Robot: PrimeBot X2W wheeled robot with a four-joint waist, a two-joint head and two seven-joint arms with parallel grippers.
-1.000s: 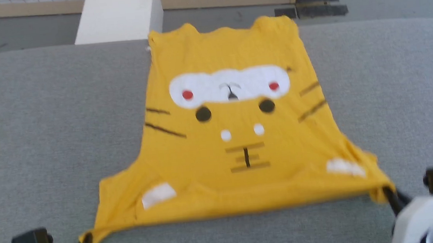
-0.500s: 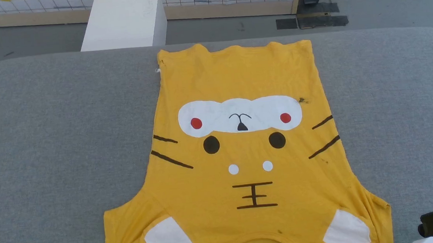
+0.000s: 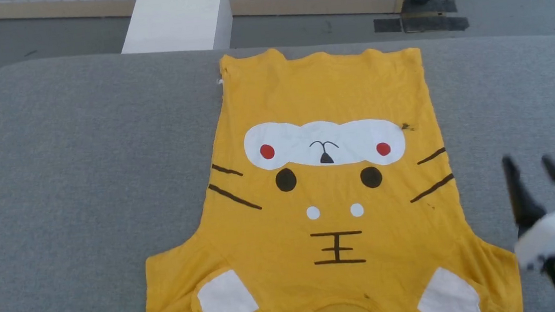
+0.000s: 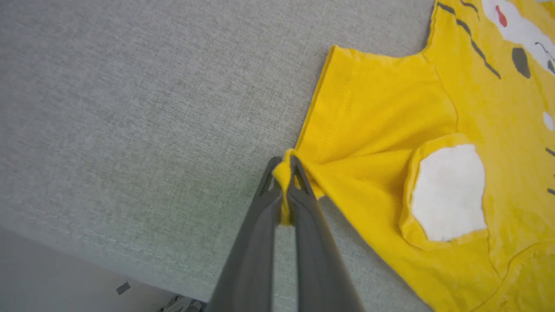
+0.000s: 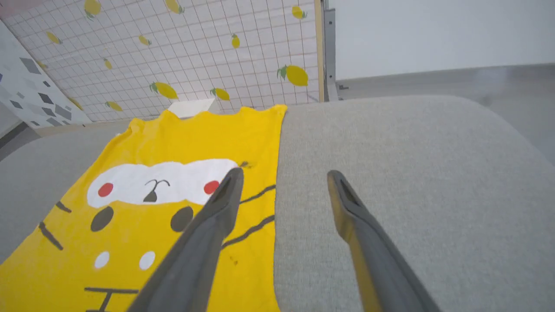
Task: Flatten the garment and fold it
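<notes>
- The garment (image 3: 332, 206) lies face up, spread on the grey padded table (image 3: 82, 168). Its hem is at the far side, and its collar and sleeves are toward me.
- My left fingers (image 4: 256, 242) are pinched shut on a small tuck of cloth at the corner of the near-left sleeve. Creases fan out from that pinch toward the white sleeve patch (image 4: 448, 193).
- My right fingers (image 5: 204, 242) stand wide apart and hold nothing. They hover above bare table just beside the garment's right edge.
- I judge it to be light, thin and quite limp. It will sag and bunch wherever it isn't supported, and one pinch point will only pull a ridge rather than move the whole panel.
- The table covering looks grippy, so dragging should help smooth it, though the knit may stretch.
- The best holds are probably the doubled edges: sleeve hems, shoulder seams and hem corners. I'd take one on each side, level with each other, and pinch both layers.
</notes>
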